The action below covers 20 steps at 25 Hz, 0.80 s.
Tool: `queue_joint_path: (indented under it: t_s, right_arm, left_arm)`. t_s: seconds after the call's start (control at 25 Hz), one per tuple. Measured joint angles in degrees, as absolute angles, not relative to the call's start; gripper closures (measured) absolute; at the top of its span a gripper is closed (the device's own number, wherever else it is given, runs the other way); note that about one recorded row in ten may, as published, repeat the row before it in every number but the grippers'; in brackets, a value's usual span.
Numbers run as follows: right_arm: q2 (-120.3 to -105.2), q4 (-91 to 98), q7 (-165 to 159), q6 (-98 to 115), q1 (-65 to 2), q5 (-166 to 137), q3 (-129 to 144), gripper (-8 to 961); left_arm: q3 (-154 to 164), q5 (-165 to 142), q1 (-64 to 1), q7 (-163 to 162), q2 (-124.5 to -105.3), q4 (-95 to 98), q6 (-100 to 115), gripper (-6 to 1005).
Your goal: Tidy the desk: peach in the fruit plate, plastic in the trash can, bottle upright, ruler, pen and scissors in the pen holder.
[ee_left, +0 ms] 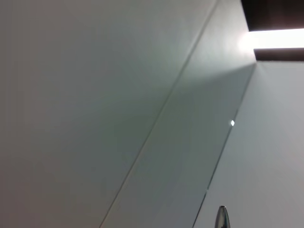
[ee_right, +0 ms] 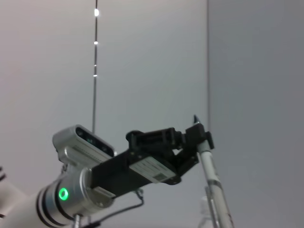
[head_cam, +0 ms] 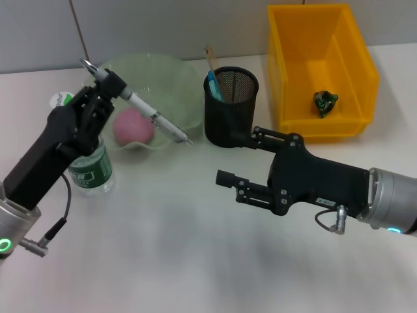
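My left gripper [head_cam: 107, 83] is shut on a white pen [head_cam: 153, 115], held slanted above the green fruit plate [head_cam: 172, 81]. The pink peach [head_cam: 133, 126] lies in that plate. A green-labelled bottle [head_cam: 92, 168] stands upright behind my left arm. The black mesh pen holder [head_cam: 230, 111] holds the ruler [head_cam: 210, 59] and the blue-handled scissors [head_cam: 214, 87]. Crumpled green plastic [head_cam: 324, 102] lies in the yellow trash can [head_cam: 287, 78]. My right gripper [head_cam: 236, 155] is open and empty, just in front of the pen holder. The right wrist view shows the left gripper [ee_right: 197, 135] clamping the pen [ee_right: 216, 185].
The pale desk [head_cam: 182, 254] stretches in front of both arms. The left wrist view shows only walls, a bright lamp and the pen's end [ee_left: 222, 217]. A cable hangs from my left wrist [head_cam: 55, 228].
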<state>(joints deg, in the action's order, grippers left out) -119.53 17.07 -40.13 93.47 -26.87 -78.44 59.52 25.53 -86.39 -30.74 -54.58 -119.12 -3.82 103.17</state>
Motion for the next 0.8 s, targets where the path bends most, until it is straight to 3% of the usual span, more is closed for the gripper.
queue_joint_path:
  t_s: [0.4,0.8]
  right_arm:
    - [-119.94,10.65,-26.76,95.17,-27.55,-72.85,59.8,323]
    - [-119.97,1.88,-12.66,95.66,-32.62,-68.19,59.91,323]
  left_arm:
    - [19.91,-86.43,-30.58,-65.45,-119.09,-6.43,103.17,841]
    - [16.73,-86.53,-31.13,-69.64,-119.18,-9.06,101.76,838]
